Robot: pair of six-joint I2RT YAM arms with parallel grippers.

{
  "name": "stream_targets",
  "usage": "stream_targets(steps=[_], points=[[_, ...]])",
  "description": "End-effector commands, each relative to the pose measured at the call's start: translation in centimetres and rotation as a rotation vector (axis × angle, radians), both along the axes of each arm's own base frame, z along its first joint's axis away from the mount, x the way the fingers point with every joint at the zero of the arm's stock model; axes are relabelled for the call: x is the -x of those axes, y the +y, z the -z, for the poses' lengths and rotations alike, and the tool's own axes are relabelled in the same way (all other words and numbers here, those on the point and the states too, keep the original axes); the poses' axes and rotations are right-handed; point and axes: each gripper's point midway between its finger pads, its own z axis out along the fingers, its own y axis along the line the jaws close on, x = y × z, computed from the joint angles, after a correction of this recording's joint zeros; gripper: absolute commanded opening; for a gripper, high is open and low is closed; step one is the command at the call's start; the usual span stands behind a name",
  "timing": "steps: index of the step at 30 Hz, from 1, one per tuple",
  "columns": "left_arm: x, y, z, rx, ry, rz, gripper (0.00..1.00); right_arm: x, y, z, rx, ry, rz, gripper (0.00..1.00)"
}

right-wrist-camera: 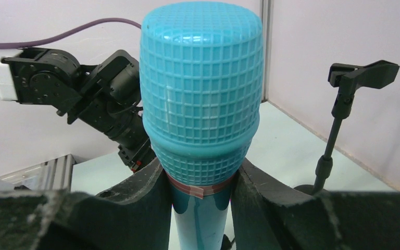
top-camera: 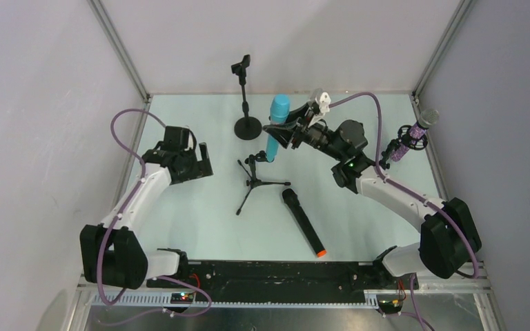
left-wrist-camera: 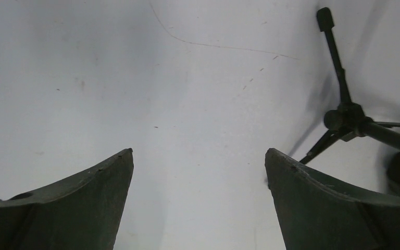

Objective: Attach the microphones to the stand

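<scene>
Gripping the cyan-blue microphone (right-wrist-camera: 202, 94) just below its mesh head, my right gripper (right-wrist-camera: 200, 182) has it clamped upright (both the wrist and top views show that pinch). From above, it stands just behind the tripod stand (top-camera: 254, 181), with the black microphone (top-camera: 303, 222) lying flat nearby. My left gripper (left-wrist-camera: 198, 156) hangs wide open over the table (left-wrist-camera: 135, 78), holding nothing. The purple microphone (top-camera: 414, 134) sits at the right edge.

One cyan microphone (top-camera: 277, 125), one black microphone (top-camera: 302, 222), one purple microphone (top-camera: 419, 128), one round-base stand (top-camera: 246, 103), one tripod stand (top-camera: 256, 181).
</scene>
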Motion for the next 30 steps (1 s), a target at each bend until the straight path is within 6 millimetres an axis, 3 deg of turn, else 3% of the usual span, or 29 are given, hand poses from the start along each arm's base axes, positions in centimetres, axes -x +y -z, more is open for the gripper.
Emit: stream_targets(steps=[1,7,14,30], points=[[-0.8,1.4,-1.4,-0.168,-0.038,0.044,1.0,-0.7,-0.1,-3.5,-0.052,-0.155,0.056,0.0],[-1.6,1.8,-1.1,-0.281,-0.048,0.084,1.0,-1.2,0.3,-3.1,-0.062,-0.152,0.064,0.0],[-2.0,-0.4,-0.6,-0.172,-0.072,0.132,1.0,-1.0,0.3,-3.6,-0.078,-0.162,0.069,0.0],[-2.0,-0.7,-0.4,-0.159,-0.072,0.132,1.0,-1.0,1.5,-1.3,0.021,-0.162,0.081,0.0]])
